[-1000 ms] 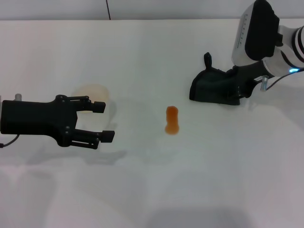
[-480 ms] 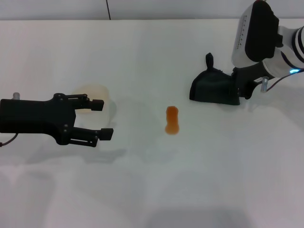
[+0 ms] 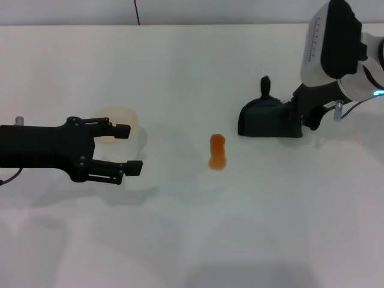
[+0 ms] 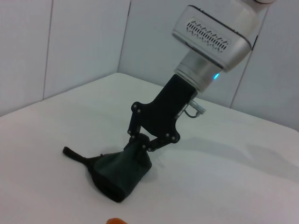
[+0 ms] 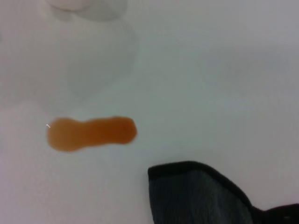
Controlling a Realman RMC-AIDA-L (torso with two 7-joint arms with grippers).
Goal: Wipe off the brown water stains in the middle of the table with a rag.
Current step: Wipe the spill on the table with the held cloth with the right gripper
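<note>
The brown water stain [image 3: 217, 152] is a small orange-brown, peanut-shaped puddle in the middle of the white table [image 3: 198, 228]. It also shows in the right wrist view [image 5: 91, 133]. A dark rag [image 3: 267, 121] lies bunched on the table to the right of the stain and apart from it. My right gripper [image 3: 298, 117] is shut on the rag's right end. The left wrist view shows its fingers [image 4: 148, 142] pinching the rag [image 4: 119, 172]. My left gripper [image 3: 131, 148] hovers open and empty to the left of the stain.
A white cup [image 3: 118, 118] stands just behind my left gripper's fingers. The table's far edge [image 3: 180, 25] meets a grey wall. The rag's edge [image 5: 201, 196] lies close to the stain in the right wrist view.
My right gripper has shifted slightly right and up with the rag, whose thin tail now stands up. My left arm has barely moved.
</note>
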